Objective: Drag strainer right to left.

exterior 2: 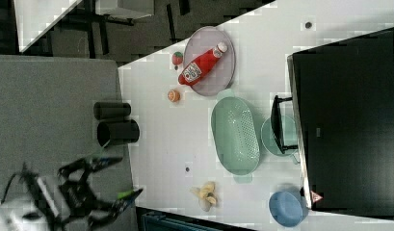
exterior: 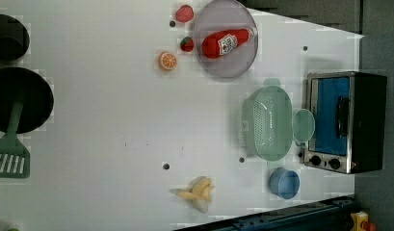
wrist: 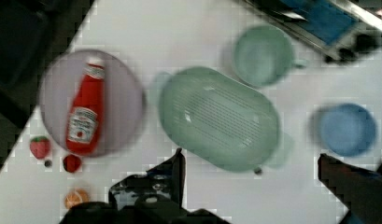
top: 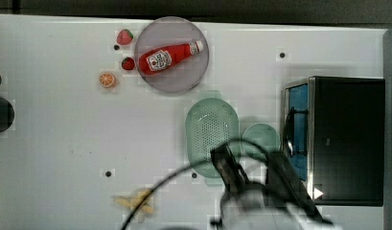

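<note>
The strainer is a pale mint-green perforated oval with tab handles. It rests on the white table below the plate and next to the small mint cup. It also shows as the strainer. My gripper hovers above the table beside the strainer's long side. It is open wide, and nothing sits between the dark fingers. In the top view my arm comes in from the bottom edge and covers the strainer's lower end.
A toaster oven stands past the cup. A grey plate carries a ketchup bottle, with strawberries and an orange slice beside it. A blue bowl, a banana, a spatula and a black pan also lie around.
</note>
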